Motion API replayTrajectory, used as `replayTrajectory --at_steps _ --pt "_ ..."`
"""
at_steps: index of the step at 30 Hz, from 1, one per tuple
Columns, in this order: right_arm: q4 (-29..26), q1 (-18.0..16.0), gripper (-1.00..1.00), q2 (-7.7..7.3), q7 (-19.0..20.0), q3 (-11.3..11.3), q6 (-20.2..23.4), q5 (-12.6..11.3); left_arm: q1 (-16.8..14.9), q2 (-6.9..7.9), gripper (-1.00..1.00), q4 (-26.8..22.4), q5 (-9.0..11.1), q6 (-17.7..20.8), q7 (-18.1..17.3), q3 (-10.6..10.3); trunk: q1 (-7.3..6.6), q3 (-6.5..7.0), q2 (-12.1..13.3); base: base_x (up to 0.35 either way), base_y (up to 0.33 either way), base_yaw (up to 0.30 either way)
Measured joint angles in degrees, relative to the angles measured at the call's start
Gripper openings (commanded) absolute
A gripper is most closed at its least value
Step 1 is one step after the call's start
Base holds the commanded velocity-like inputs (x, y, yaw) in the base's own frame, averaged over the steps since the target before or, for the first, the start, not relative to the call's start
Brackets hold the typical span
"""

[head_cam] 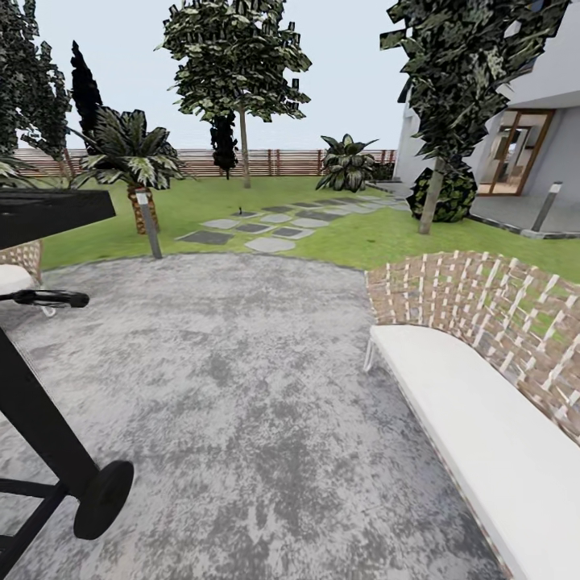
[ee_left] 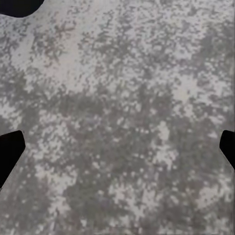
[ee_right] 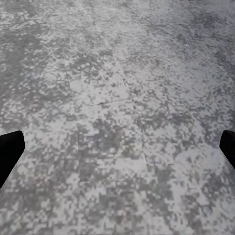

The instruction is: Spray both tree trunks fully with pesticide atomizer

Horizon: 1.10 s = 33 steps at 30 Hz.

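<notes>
Two trees rise from the lawn ahead. One tree trunk [head_cam: 244, 157] stands far back at the centre, near the wooden fence. The other tree trunk [head_cam: 429, 205] leans a little at the right, beside a round dark bush. A tiny dark upright thing [head_cam: 239, 213] stands among the grey stone slabs, too small to tell whether it is the pesticide atomizer. My left gripper [ee_left: 119, 149] hangs open over the grey paving with nothing between its fingers. Over the same mottled paving my right gripper [ee_right: 119, 151] is open and empty as well.
A black wheeled grill [head_cam: 48, 217] with its wheel [head_cam: 103, 499] stands close at the left, a wicker chair [head_cam: 20, 266] behind it. A wicker sofa with a white cushion [head_cam: 483, 419] lines the right. A bollard lamp [head_cam: 147, 221] and a short palm [head_cam: 133, 161] edge the round paved patch [head_cam: 242, 387].
</notes>
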Motion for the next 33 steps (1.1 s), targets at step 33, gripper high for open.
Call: replayTrajectory --at_steps 33 --pt "0.0 0.0 1.0 0.0 0.0 0.0 0.0 0.0 0.0 -0.05 1.0 0.0 0.0 0.0 0.0 0.0 0.0 0.0 0.0 0.339 0.0 0.0"
